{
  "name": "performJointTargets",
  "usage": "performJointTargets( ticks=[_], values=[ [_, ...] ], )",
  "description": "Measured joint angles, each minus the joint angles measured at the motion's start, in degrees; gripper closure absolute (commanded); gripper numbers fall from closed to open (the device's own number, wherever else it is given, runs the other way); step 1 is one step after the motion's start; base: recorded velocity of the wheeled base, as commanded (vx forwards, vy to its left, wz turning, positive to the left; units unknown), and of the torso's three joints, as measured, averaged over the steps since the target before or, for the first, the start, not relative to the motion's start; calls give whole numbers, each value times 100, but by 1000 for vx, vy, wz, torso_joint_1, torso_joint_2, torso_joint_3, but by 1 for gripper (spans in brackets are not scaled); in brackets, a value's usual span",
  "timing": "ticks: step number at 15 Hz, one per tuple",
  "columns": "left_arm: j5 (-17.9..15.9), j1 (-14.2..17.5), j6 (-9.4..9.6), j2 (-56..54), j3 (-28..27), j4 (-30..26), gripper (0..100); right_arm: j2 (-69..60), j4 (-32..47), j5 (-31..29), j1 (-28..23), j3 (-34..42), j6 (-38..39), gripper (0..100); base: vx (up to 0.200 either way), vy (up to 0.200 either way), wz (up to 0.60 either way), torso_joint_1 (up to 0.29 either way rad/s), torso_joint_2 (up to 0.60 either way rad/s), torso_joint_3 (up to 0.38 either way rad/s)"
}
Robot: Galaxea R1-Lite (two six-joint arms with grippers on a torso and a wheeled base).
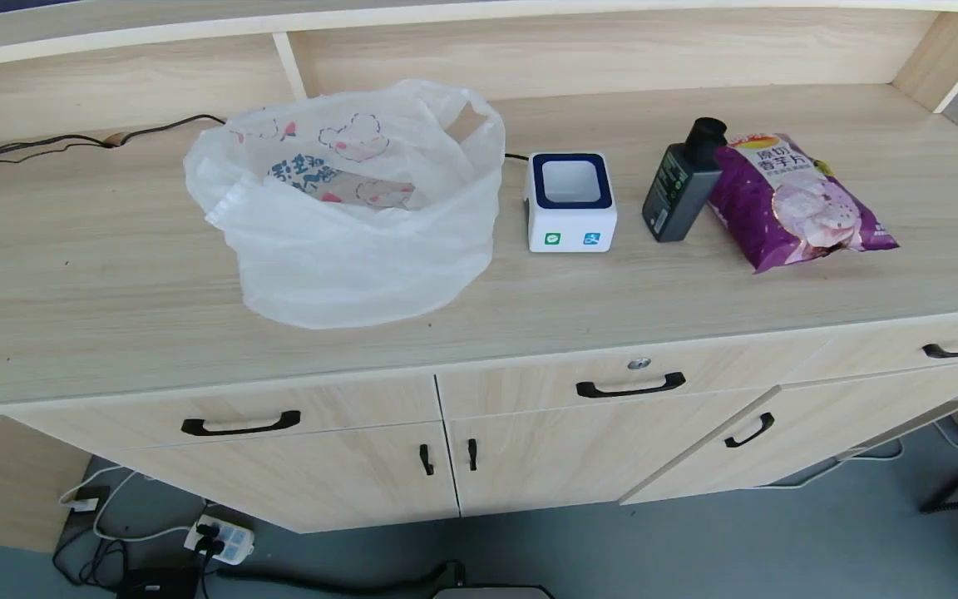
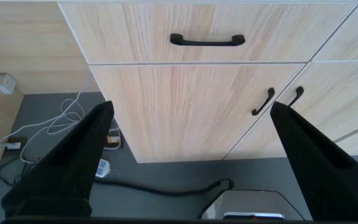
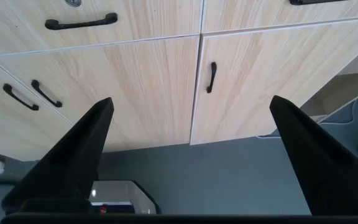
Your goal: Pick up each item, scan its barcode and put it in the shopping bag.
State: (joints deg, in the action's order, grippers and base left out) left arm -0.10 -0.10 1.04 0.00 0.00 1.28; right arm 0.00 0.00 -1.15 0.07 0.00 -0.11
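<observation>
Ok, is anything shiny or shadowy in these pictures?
Head view: even light, a pale sheen on the shopping bag and the chip bag, only faint shadows. Left wrist view: the left gripper is a black silhouette against the cabinets. Right wrist view: the right gripper likewise.

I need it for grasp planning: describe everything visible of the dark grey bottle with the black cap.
The dark grey plastic-looking bottle has flat sides, a round black cap and a printed label. It sits on the light wooden counter, between the white scanner box and the purple snack bag, whose edge touches it.
</observation>
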Motion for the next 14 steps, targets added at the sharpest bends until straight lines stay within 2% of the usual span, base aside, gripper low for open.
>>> performJointTargets(
  ticks=[2,9,12,14],
  values=[
    [0,2,0,0,0,0,0,0,-5,0,0,0,-2,0,200,0,0,5,5,5],
    [0,-1,11,0,0,9,0,0,-82,66,0,-11,-43,0,0,0,0,0,0,0],
    [2,0,29,0,0,6,0,276,-145,610,37,-569,-46,0,0,0,0,0,0,0],
    [0,2,27,0,0,5,0,1036,-361,823,98,-1148,-76,0,0,0,0,0,0,0]
  ],
)
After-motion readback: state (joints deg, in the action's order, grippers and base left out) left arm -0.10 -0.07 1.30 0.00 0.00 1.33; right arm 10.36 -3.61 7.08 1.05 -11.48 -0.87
